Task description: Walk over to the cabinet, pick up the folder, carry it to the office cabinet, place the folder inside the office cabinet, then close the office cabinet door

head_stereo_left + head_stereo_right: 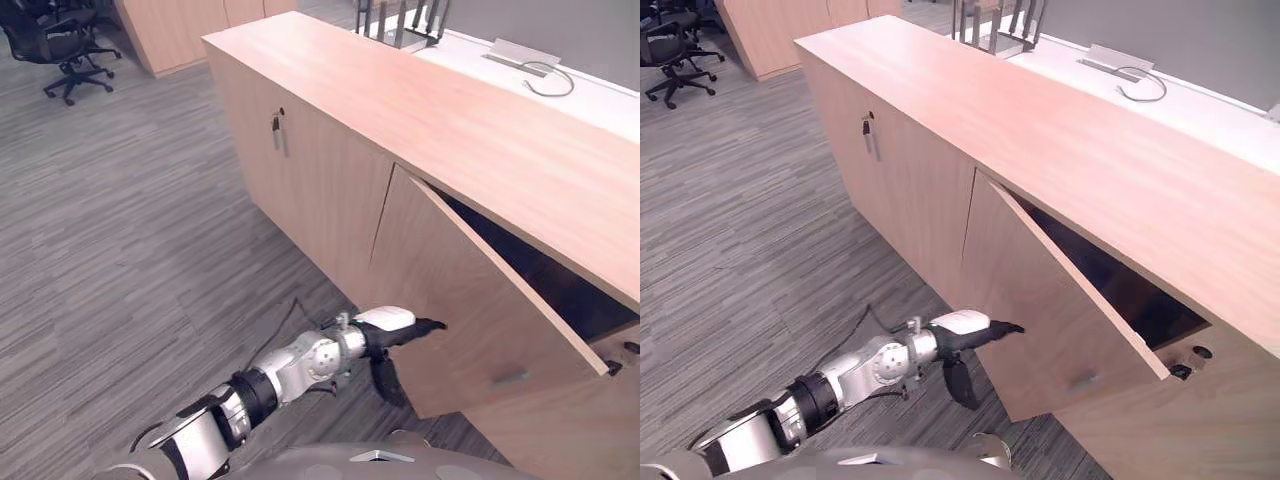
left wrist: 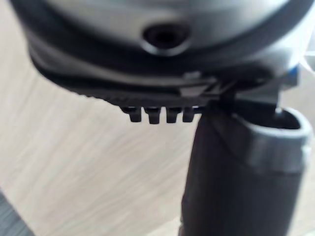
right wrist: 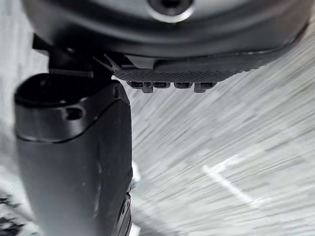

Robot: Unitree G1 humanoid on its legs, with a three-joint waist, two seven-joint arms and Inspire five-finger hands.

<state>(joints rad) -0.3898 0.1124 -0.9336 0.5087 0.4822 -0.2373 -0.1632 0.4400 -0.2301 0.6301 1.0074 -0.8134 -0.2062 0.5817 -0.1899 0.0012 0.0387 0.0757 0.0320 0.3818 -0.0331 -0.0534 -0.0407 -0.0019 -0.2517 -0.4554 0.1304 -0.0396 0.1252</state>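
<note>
Light-wood laminate office cabinet point(image 1: 450, 110): long, low, flat top, fine grain, square edges. Its right-hand door point(image 1: 450, 290) stands part open, hinged on its left edge, with the free edge swung out toward the robot and a small bar handle point(image 1: 510, 378) near that edge. The gap behind the door shows a dark interior point(image 1: 540, 270). The folder can't be made out in there or in either hand, so its place can't be told. The left hand point(image 1: 400, 335) is open, with fingers point(image 1: 430, 325) straight and their tips touching the door's outer face, thumb pointing down. In the left wrist view, pale wood grain sits right past the fingertips. The right hand point(image 3: 172, 49) is relaxed and open, gripping nothing, with grey carpet beyond it. The neighbouring closed door point(image 1: 320, 190) has a key point(image 1: 276, 122) in its lock. The floor is grey carpet point(image 1: 130, 230) with a streaky, plank-like stripe pattern. Behind the cabinet is a white desk top point(image 1: 600, 100), smooth, with a grey cable loop point(image 1: 550, 85), a flat grey flap point(image 1: 520, 58) and a dark upright rack point(image 1: 400, 20). At the far left are a black office chair point(image 1: 60, 45) on castors and another wood cabinet point(image 1: 180, 30).
</note>
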